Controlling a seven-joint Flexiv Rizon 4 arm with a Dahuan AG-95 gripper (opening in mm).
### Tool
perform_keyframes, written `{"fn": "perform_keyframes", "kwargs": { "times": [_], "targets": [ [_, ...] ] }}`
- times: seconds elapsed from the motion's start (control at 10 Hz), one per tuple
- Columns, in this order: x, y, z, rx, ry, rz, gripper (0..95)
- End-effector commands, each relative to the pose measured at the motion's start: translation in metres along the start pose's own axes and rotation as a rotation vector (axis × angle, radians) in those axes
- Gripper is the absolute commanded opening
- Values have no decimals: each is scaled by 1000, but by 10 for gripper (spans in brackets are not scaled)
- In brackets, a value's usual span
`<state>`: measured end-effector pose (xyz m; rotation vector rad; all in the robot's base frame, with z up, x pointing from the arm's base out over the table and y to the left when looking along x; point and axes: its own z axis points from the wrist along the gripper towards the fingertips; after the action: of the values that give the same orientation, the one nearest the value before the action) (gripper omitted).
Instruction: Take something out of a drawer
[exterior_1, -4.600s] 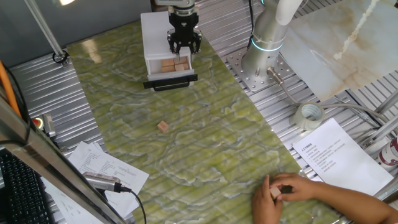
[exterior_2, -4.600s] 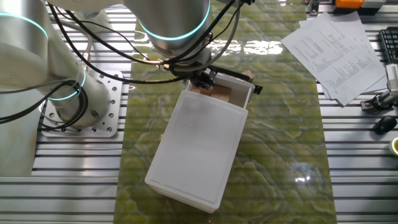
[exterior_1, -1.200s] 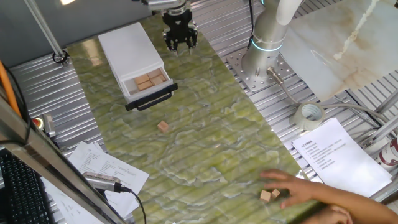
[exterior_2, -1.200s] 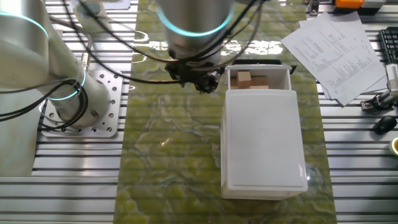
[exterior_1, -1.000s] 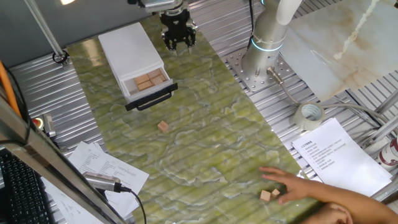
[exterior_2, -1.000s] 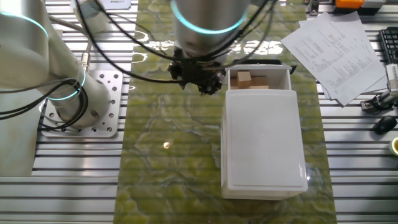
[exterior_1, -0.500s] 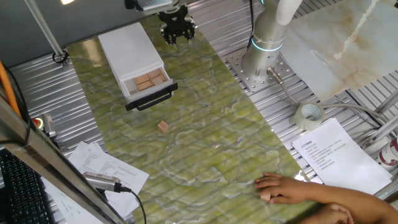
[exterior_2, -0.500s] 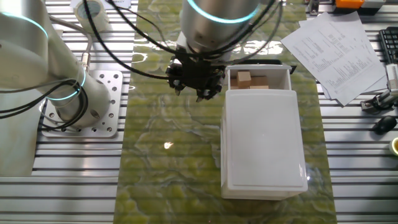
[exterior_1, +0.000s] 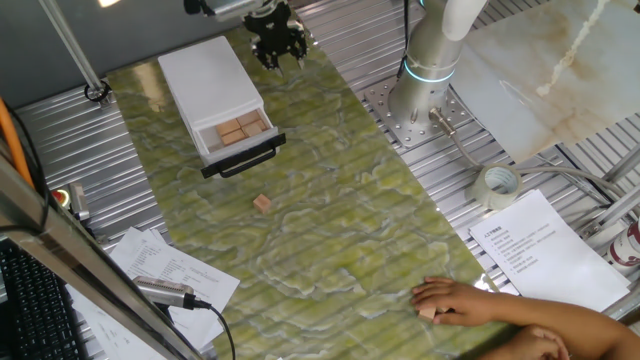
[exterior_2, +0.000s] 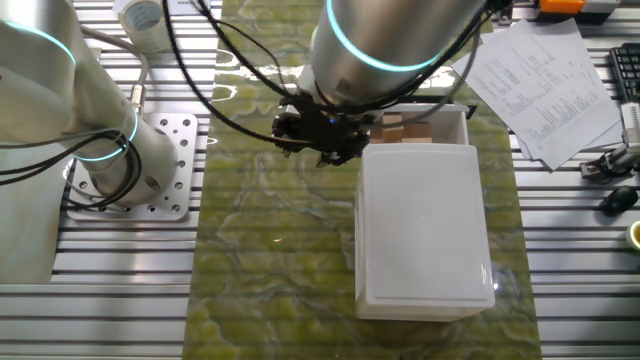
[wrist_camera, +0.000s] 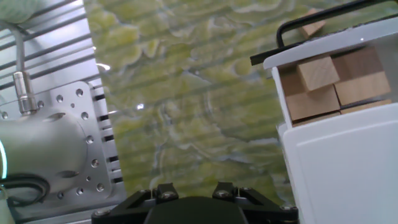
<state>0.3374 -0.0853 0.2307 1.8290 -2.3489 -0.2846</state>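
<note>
In the one fixed view, a white box (exterior_1: 208, 80) lies at the left on the green marbled table (exterior_1: 330, 230), its drawer (exterior_1: 238, 135) pulled out with the black bar handle (exterior_1: 243, 157) toward the camera. Light-tan wooden blocks (exterior_1: 241, 128) sit inside the drawer. Right of the box and above the table's far end hangs the gripper (exterior_1: 277, 50), clear of the drawer; its fingers stand apart, partly open, with nothing seen between them. A loose wooden block (exterior_1: 262, 203) lies on the table in front of the handle. Farther right sit a tape roll (exterior_1: 497, 184) and printed sheets (exterior_1: 545, 250). A person's hand (exterior_1: 455, 300) rests at the table's near edge.
</note>
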Motion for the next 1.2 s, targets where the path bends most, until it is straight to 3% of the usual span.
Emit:
{"fn": "perform_keyframes", "kwargs": {
  "times": [0.1, 0.3, 0.6, 0.7, 1.0, 1.2],
  "targets": [
    [-1, -2, 0, -14, 34, 43, 190],
    [-1, -2, 0, -49, 43, 20, 190],
    [-2, -2, 0, -45, 59, 13, 190],
    [-2, -2, 0, -45, 61, 6, 380],
    [-2, -2, 0, -39, 80, 26, 380],
    [-2, -2, 0, -64, 83, -2, 380]
  ]
}}
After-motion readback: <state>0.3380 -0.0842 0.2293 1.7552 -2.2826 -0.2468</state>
